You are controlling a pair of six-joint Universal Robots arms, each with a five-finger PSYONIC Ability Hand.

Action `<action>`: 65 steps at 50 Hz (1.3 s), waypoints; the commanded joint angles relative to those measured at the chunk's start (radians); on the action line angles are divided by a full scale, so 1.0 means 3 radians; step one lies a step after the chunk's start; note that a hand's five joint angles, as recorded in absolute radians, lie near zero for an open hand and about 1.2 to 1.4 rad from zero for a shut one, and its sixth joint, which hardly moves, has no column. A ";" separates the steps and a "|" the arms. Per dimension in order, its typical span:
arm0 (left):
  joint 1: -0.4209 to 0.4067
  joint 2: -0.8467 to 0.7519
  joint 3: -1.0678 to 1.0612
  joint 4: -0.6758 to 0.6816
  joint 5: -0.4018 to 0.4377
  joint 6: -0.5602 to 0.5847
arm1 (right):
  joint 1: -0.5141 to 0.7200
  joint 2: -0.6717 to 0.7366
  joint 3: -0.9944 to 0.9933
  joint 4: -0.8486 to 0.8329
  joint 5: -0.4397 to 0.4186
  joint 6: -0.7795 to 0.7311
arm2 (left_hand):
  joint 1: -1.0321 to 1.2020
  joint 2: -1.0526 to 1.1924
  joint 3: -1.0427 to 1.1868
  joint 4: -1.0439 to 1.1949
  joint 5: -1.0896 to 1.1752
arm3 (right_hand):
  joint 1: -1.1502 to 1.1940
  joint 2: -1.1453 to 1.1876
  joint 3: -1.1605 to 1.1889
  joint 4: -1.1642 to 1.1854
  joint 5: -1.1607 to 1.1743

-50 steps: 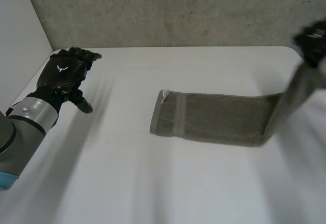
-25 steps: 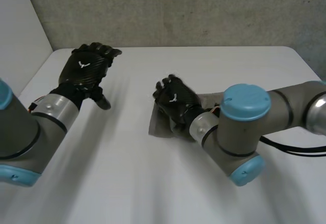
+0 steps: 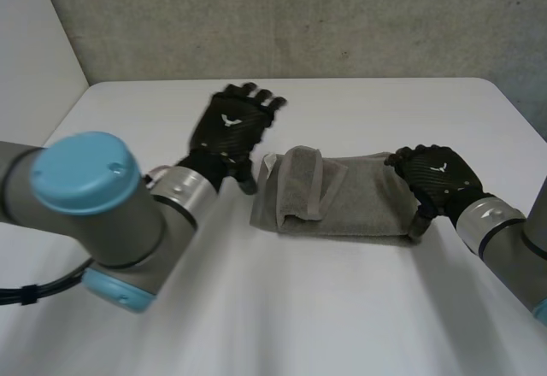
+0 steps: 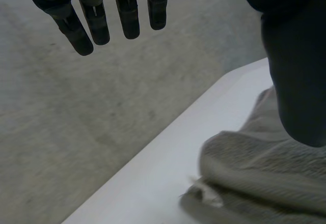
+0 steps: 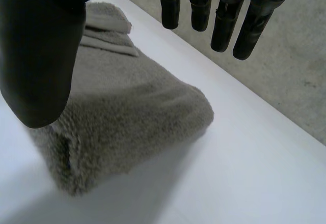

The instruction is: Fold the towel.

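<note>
A grey towel (image 3: 342, 196) lies folded over itself in the middle of the white table (image 3: 282, 308), its top layer rumpled near the left end. My left hand (image 3: 232, 128) hovers open just left of the towel's left end, fingers straight. In the left wrist view the towel (image 4: 254, 178) with its small white tag lies under the thumb, and the fingers (image 4: 97, 23) point past the table edge. My right hand (image 3: 436, 175) is open above the towel's right, folded end. The right wrist view has the towel's folded end (image 5: 127, 117) under the palm and straight fingers (image 5: 224, 23).
A grey concrete wall (image 3: 299, 17) runs behind the table's far edge. A white panel (image 3: 34, 68) stands at the table's left side. Bare tabletop stretches in front of the towel.
My right hand carried the towel's right end over to the left end, let it go and drew back to the right. My left hand moved right, close to the towel.
</note>
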 commanded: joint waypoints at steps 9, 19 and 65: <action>-0.0435 -0.0844 0.0725 -0.0004 0.0053 0.0004 | -0.0035 -0.0042 0.0039 -0.0002 -0.0028 -0.0035 | -0.0233 -0.0185 -0.0145 -0.0204 -0.0641 | -0.0099 -0.0188 -0.0166 -0.0183 -0.0114; -0.0471 -0.1273 0.0986 -0.0004 0.0053 0.0080 | -0.0009 0.0004 0.0044 -0.0002 -0.0033 -0.0035 | -0.0213 -0.0166 -0.0126 -0.0185 -0.0622 | 0.0224 0.0135 0.0157 0.0140 0.0208; -0.0358 -0.1054 0.0608 0.0154 -0.1093 0.0566 | 0.0180 0.0300 0.0049 -0.0002 0.0125 -0.0188 | 0.0188 0.0236 0.0276 0.0217 -0.0220 | 0.0959 0.0870 0.0892 0.0874 0.0943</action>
